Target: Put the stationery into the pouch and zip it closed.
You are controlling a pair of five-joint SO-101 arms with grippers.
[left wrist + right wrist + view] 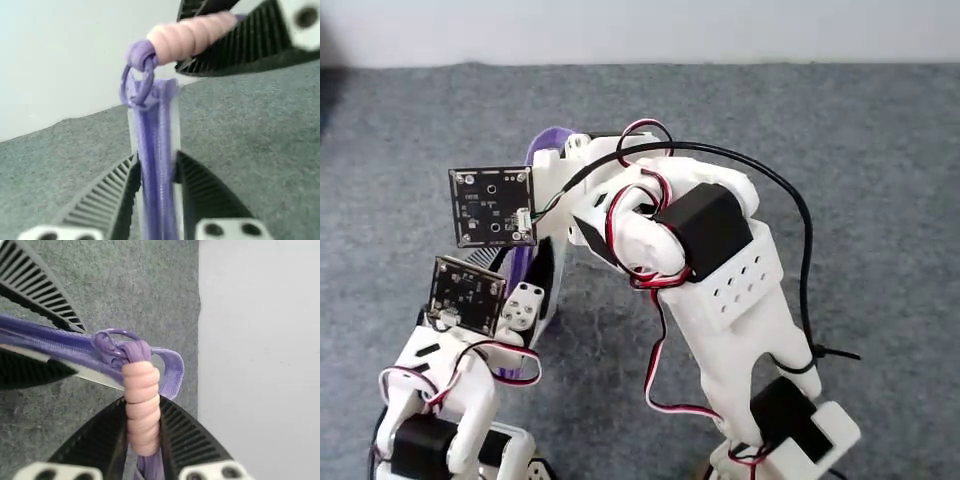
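The purple pouch (152,130) is held up off the grey table, its zip edge between the fingers of my left gripper (156,165), which is opening. A pink ribbed zipper pull (141,390) hangs from a purple ring (137,85) at the pouch's end. My right gripper (142,410) is shut on that pull, just past the left gripper's fingers (35,285). In the high view both arms cover most of the pouch (552,142); only purple slivers show at the far end and near the left arm's base. I see no stationery.
Grey felt-like table cover (860,150) spreads all round, with a pale wall (640,30) behind its far edge. The right arm's black cable (790,200) loops out to the right.
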